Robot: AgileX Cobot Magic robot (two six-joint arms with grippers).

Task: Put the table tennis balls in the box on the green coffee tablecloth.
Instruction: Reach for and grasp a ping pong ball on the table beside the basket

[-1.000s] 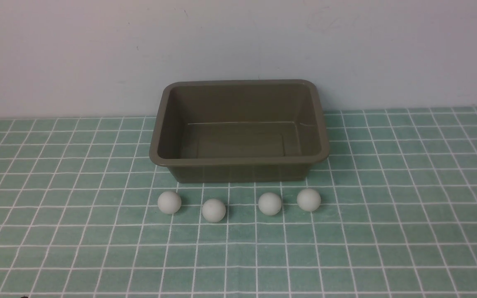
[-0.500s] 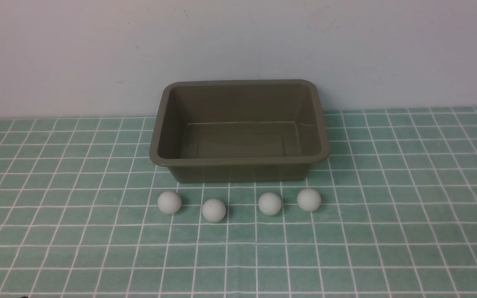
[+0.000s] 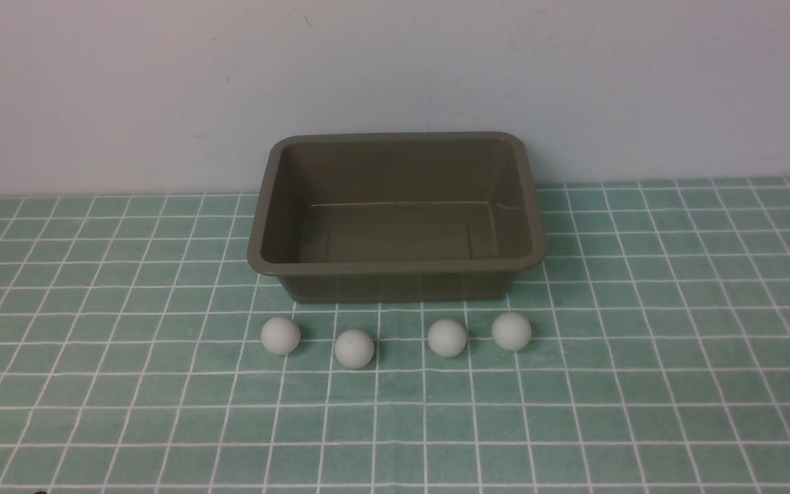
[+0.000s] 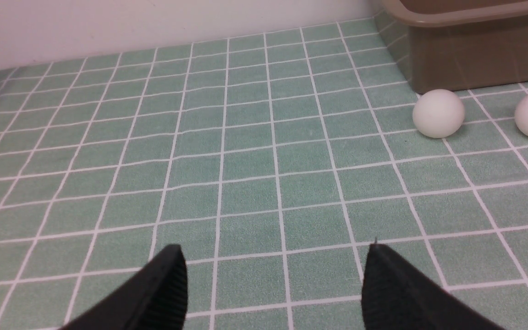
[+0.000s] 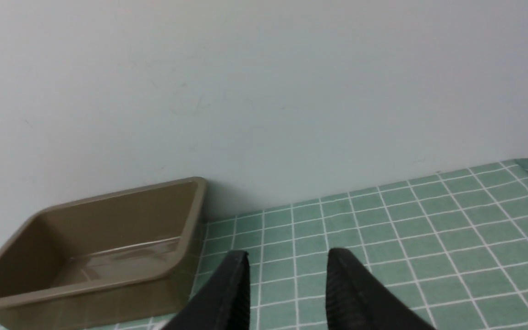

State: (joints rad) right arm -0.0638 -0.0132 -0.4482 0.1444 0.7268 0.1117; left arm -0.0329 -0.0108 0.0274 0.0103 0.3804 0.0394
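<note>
Front view showed a plain pale wall (image 3: 162, 89) rising behind the teal-green cloth with a thin white grid (image 3: 642, 343) that covered the tabletop. On the cloth, backed close to the wall, sat the rectangular olive-brown plastic box (image 3: 395, 266) with rounded corners, a rolled rim and sloped walls, its floor bare. Four small plain matte white table tennis balls lay in a loose row on the cloth just in front of the box's near wall, all apart from it and from each other: the leftmost ball (image 3: 280, 335), the second ball (image 3: 354, 348) slightly nearer the robot, the third ball (image 3: 447, 337) and the rightmost ball (image 3: 511, 331). Open cloth lay between the left gripper (image 4: 275, 256) and the leftmost ball; its black fingers were spread wide and held nothing. The right gripper (image 5: 288, 256) hung to the box's right, fingers drawn close together, gripping nothing.
</note>
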